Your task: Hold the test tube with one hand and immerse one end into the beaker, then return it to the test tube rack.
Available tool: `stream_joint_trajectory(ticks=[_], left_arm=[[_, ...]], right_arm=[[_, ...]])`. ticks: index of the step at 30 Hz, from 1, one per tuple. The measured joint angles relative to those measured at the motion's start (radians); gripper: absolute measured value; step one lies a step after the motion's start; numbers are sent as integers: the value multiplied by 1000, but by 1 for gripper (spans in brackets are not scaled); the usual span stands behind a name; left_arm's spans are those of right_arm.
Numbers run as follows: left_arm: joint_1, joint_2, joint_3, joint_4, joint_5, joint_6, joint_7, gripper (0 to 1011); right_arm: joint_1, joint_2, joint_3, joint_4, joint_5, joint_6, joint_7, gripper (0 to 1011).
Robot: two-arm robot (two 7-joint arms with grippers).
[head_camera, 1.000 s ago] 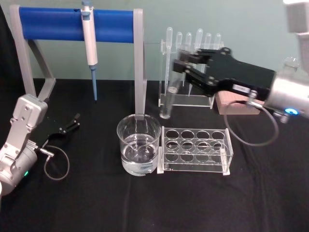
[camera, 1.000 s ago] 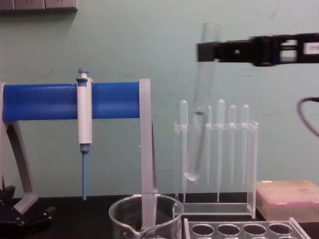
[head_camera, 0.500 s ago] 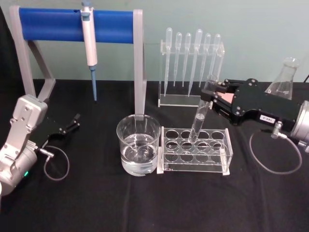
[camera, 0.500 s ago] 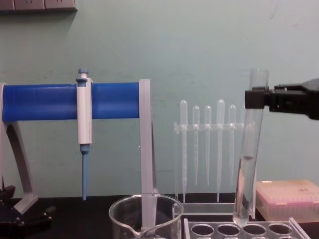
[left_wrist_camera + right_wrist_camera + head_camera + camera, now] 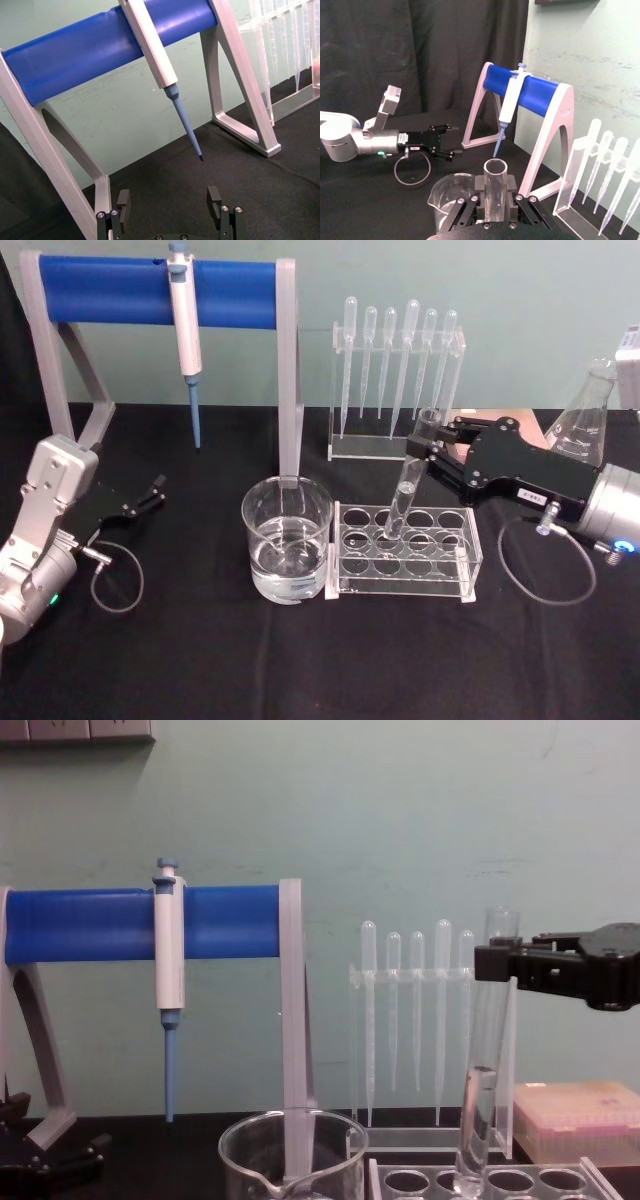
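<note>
The right claw (image 5: 432,452) is gripping the tube (image 5: 408,490) near its rim, holding it slightly tilted with its round bottom at a middle-row hole of the rack (image 5: 405,552). The beaker (image 5: 288,538), holding clear liquid, is standing on the black worktop (image 5: 300,660) just beside the rack, on its left. Behind, 6 pipettes (image 5: 400,350) are hanging in a clear stand. The left claw (image 5: 150,494) is resting spread apart on the worktop, near the blue-barred stand (image 5: 150,290) carrying a pipettor (image 5: 184,330).
</note>
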Motion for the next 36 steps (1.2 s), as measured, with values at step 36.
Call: stream_joint_trajectory(ticks=[36], left_arm=[[0, 0, 0, 0, 0, 0, 0, 1000]], right_arm=[[-7, -87, -24, 103, -123, -16, -7, 243]])
